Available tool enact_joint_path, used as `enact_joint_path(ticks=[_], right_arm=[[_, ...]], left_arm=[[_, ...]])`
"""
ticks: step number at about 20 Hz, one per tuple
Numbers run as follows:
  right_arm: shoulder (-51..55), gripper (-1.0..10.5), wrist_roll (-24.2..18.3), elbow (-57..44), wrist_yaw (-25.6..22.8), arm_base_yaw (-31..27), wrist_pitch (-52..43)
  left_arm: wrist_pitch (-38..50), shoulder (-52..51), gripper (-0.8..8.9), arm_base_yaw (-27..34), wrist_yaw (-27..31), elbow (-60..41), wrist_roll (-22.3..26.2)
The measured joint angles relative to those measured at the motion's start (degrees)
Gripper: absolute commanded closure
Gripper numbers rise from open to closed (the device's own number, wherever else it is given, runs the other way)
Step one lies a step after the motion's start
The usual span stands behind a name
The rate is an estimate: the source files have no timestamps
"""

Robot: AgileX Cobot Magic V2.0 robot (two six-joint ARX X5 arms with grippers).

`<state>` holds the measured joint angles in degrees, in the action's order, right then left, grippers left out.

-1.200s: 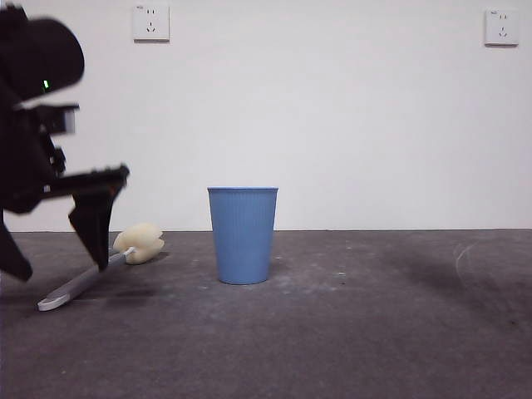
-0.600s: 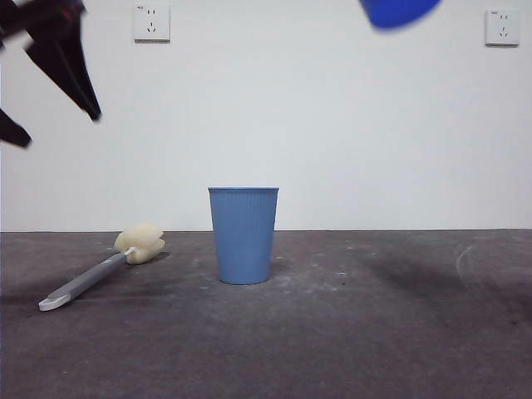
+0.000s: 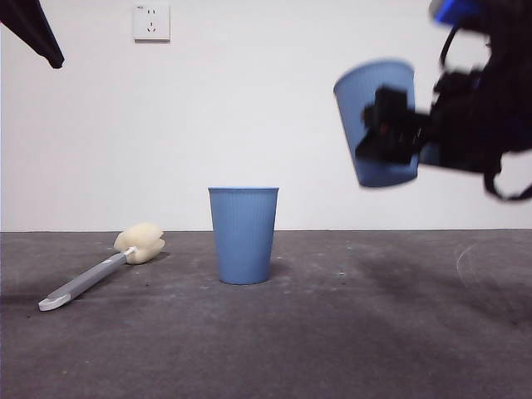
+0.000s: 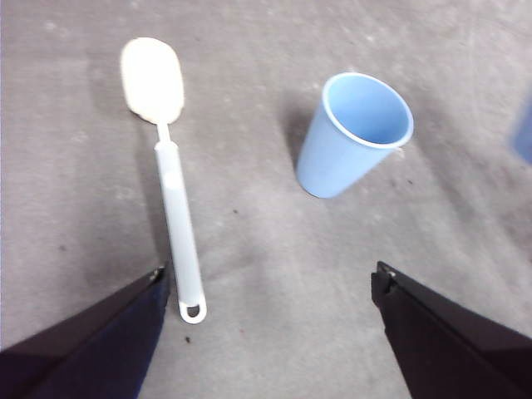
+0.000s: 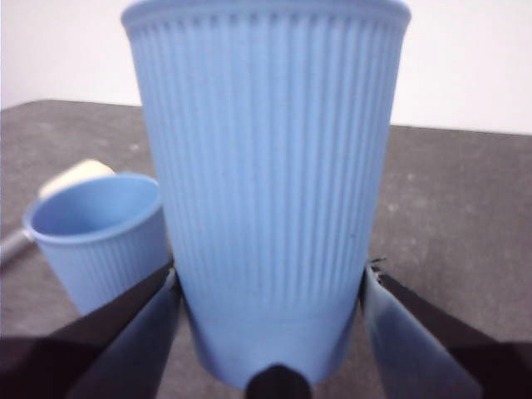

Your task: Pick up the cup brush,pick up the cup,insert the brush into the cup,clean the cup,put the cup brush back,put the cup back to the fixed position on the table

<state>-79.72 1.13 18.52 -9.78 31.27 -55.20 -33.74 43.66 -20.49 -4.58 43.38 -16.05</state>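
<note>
The cup brush (image 3: 96, 273) lies flat on the table (image 3: 349, 332) at the left, its cream sponge head toward the wall. In the left wrist view the cup brush (image 4: 170, 191) lies beneath my left gripper (image 4: 270, 274), which hangs high and open with nothing in it. In the front view only the black tip of the left gripper (image 3: 37, 33) shows, at the top left corner. My right gripper (image 3: 386, 133) is shut on a blue ribbed cup (image 3: 374, 87), held upright and slightly tilted in the air at the upper right. The cup (image 5: 270, 166) fills the right wrist view between the jaws of the right gripper (image 5: 270, 274).
A second, identical blue cup (image 3: 243, 235) stands upright mid-table, right of the brush; it also appears as the standing cup (image 4: 353, 133) and cup (image 5: 100, 233) in the wrist views. A wall socket (image 3: 150, 22) sits high on the white wall.
The left gripper rose from beside the brush handle to the top left corner, leaving the brush on the table. The right arm came down into view holding the cup.
</note>
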Motion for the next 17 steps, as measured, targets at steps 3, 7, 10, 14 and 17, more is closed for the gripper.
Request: enact_joint_path(ticks=[3, 7, 10, 14, 17], right_arm=[[-11.69, 9.6, 0.02, 0.98, 3.26, -1.86, -7.82], [-20.92, 9.6, -0.33, 6.16, 6.21, -2.47, -10.47], [-24.04, 9.6, -1.03, 9.79, 6.51, -2.67, -10.73], [-26.77, 9.6, -1.11, 12.00, 7.78, -5.11, -10.88], [-29.09, 9.6, -1.09, 12.66, 9.57, -6.67, -10.88]], left_arm=[[-0.09, 0.00, 4.05, 0.00, -0.20, 0.00, 0.44], [-0.09, 0.00, 4.05, 0.00, -0.20, 0.00, 0.63], [-0.13, 0.00, 4.05, 0.00, -0.20, 0.00, 0.81], [-0.74, 0.00, 4.05, 0.00, -0.17, 0.00, 1.62], [-0.74, 0.00, 4.05, 0.00, -0.17, 0.00, 1.95]])
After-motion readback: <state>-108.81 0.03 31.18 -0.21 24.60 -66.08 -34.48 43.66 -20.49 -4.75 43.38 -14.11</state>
